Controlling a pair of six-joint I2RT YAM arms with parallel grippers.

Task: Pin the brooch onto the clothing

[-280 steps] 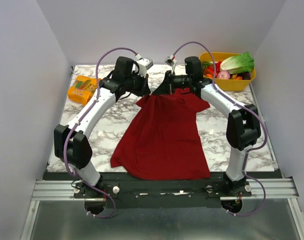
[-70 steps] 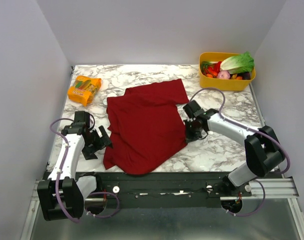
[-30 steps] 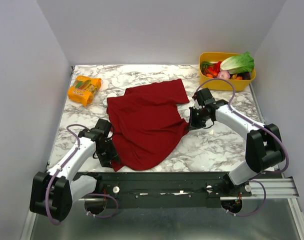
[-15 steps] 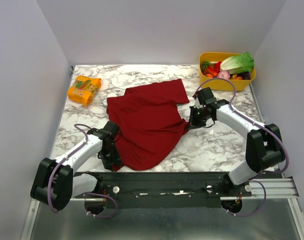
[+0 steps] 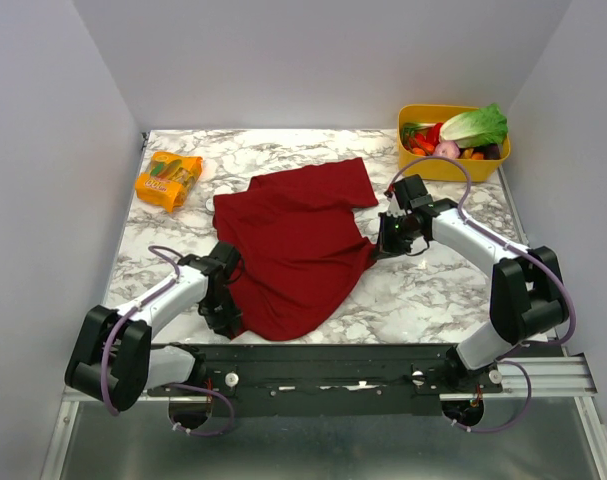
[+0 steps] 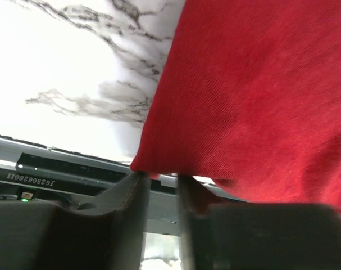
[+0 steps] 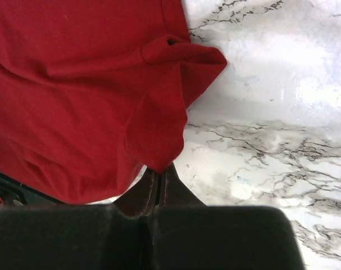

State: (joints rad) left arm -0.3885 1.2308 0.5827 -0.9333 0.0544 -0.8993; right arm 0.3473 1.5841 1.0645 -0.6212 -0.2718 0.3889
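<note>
Jaws of the left gripper [image 6: 159,183] stand narrowly apart at the hem corner of the red T-shirt [image 5: 293,240], at its 7 o'clock, while the right gripper [image 7: 157,177] is pinched shut on the other hem corner at 3 o'clock. The brooch shows in no view, and a pull from either side might bunch the soft cloth or bury it. The white marble table [image 5: 433,290] carries an orange packet [image 5: 168,178] at 10 o'clock and a yellow vegetable tub [image 5: 453,170] at 1 o'clock, between pale grey walls.
</note>
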